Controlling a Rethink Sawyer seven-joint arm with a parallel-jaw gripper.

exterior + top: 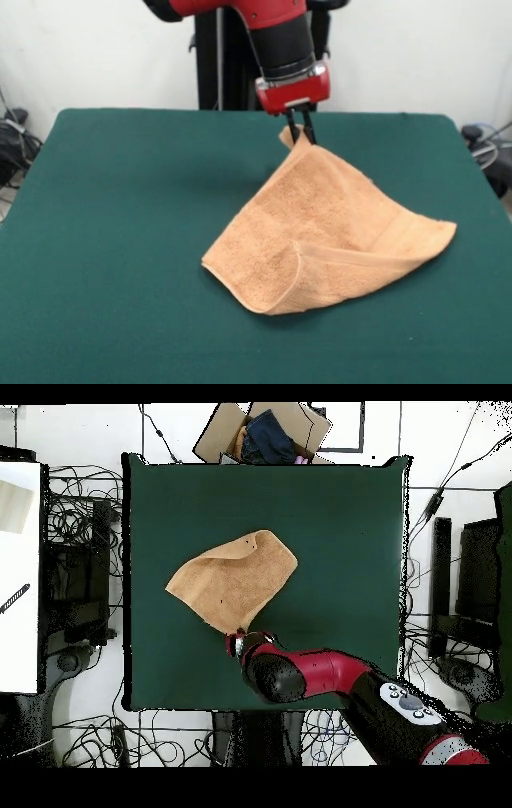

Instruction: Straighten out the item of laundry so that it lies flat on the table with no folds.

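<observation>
The peach-orange towel (320,232) lies on the dark green table (120,240), with one corner lifted off the surface toward the far side. My gripper (301,133) is shut on that raised corner, and a small tuft of cloth sticks out beside the black fingers. From the held corner the cloth slopes down to the table. Its near edge is folded over on itself, showing a doubled layer and a woven band. In the overhead view the towel (232,579) sits near the table's middle, and the gripper (238,636) is at the towel's edge nearest the robot base.
The red and black arm (330,679) reaches in over the table's edge (130,584). An open cardboard box (262,434) with dark cloth inside sits off the table on the side away from the base. Cables and equipment surround the table on the floor.
</observation>
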